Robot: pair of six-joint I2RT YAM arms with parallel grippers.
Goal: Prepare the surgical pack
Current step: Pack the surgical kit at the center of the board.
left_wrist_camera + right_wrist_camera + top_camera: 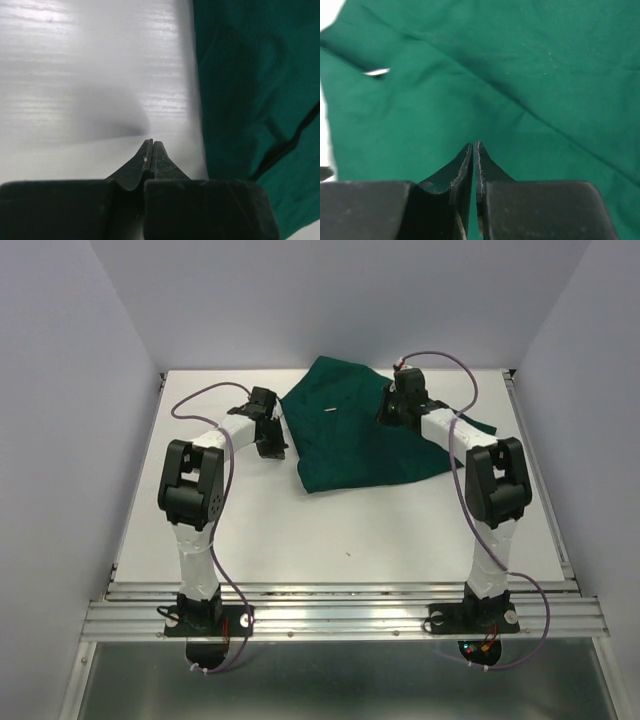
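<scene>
Drape [350, 440] lies bunched and folded over itself at the far centre of the bench [350, 530], not spread flat. Tray, forceps, gauze and packet show in no view. If they are wrapped inside, I cannot tell.

Left gripper [151, 145]: jaws clenched, empty, poised over bare bench just beside the drape's left edge. Likely parked clear of the cloth so the other arm can work.

Right gripper [474, 146]: jaws pressed nearly together, only a hairline slit, nothing between them. It hangs above the drape's right half, probably lining up on a fold.

Top view gives the whole outline of the cloth and both arms flanking it. Right wrist view alone shows the creases running diagonally, plus a small white sliver [376, 73] on the cloth, unidentified.
</scene>
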